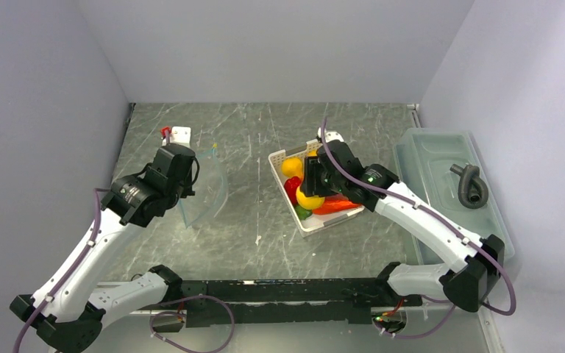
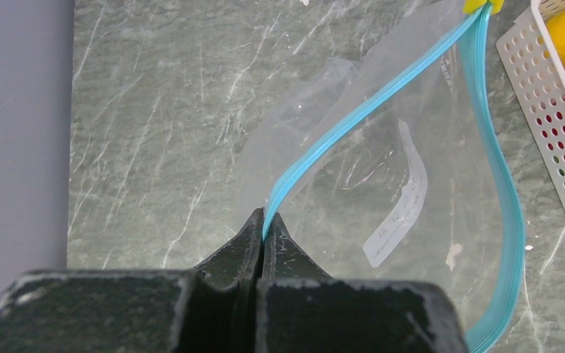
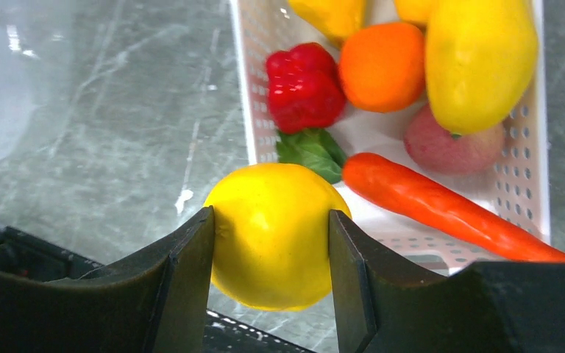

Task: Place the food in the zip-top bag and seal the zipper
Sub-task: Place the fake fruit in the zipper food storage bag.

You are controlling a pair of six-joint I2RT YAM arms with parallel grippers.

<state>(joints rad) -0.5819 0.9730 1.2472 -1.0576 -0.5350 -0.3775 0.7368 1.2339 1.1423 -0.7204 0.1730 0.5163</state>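
So the right gripper [image 3: 271,224] is clamped on the round glossy yellow plastic lemon [image 3: 272,243], one finger on each flank, right at the near rim of the white perforated plastic basket [image 3: 519,184]. My guess is the lemon is light, hard and pretty slick. A pinch across its widest part, like this one, looks like the safe spot. Any further off-centre and I'd expect it to squirt out.

The rest of the food is in the basket: a shiny red toy pepper [image 3: 305,87], a round orange [image 3: 381,66], a long orange-red carrot [image 3: 441,206], a small green leafy piece [image 3: 310,147] and a big yellow potato-like piece [image 3: 478,62].

The clear crinkly zip-top bag [image 2: 382,169] hangs above the grey marbled table [image 2: 154,110], just beside the basket on its left. It looks floppy and nearly weightless, so I'd say the firmer teal-blue zipper strip [image 2: 353,121] is the bit to grab. That's where the left gripper [image 2: 263,220] is, fingers pressed together on one lip of the strip, with the mouth gaping wide.

The left arm is bent at the elbow with its wrist angled toward the bag. The right arm reaches forward over the basket, wrist tipped down.
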